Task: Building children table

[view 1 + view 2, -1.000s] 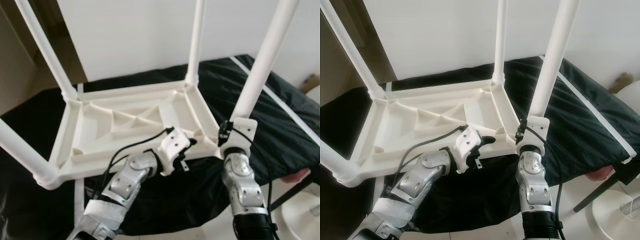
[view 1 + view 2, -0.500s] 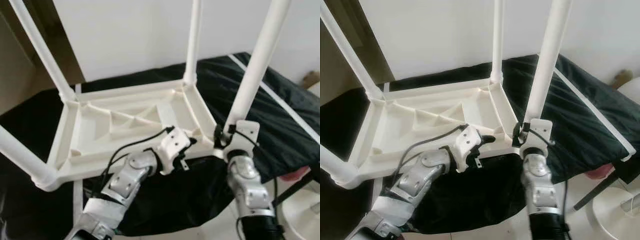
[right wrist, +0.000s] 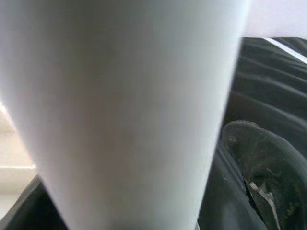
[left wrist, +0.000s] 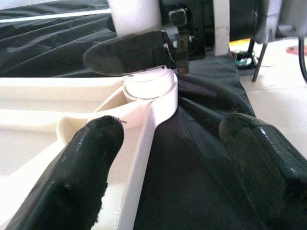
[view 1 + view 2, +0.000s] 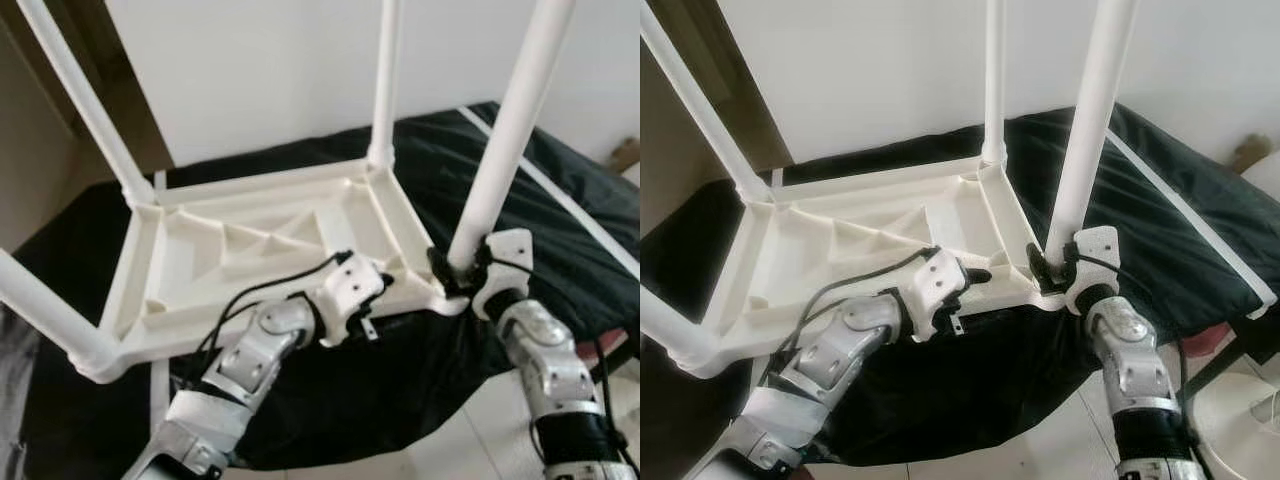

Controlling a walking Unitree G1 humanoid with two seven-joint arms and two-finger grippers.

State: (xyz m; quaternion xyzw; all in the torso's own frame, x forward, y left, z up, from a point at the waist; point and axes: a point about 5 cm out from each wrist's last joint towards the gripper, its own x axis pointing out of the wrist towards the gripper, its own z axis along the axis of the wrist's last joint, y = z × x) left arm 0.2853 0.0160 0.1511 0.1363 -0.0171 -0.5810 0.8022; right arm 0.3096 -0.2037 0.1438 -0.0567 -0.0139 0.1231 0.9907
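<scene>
**Children's table upside down, right end effector open around its near leg**

The children's table [image 5: 260,240], white plastic, lies inverted on a black cover [image 5: 560,220], its ribbed underside facing up and its four legs pointing upward.

The right end effector [image 5: 462,272] is open around the base of the near right leg [image 5: 505,130], right where the leg meets its corner socket. In the right wrist view the white leg [image 3: 124,110] stands close against the camera, with one black finger [image 3: 264,163] curving beside it. In the left wrist view a finger [image 4: 129,52] of that right end effector lies across the leg just above the socket collar [image 4: 148,86].

The left end effector [image 5: 965,285] sits at the near edge of the table frame, a little to the left of that same corner. Its fingers are spread apart: one finger [image 4: 86,177] lies over the frame's rim, the other [image 4: 264,158] is outside the frame over the black cover, so they straddle the rim without gripping it.

Farther out, the far right leg [image 5: 385,80] rises from the far corner, the far left leg [image 5: 85,100] leans out from its corner, and the near left leg [image 5: 45,310] runs off the left edge. A white wall [image 5: 280,70] stands behind; pale floor [image 5: 1080,430] shows below the cover.
</scene>
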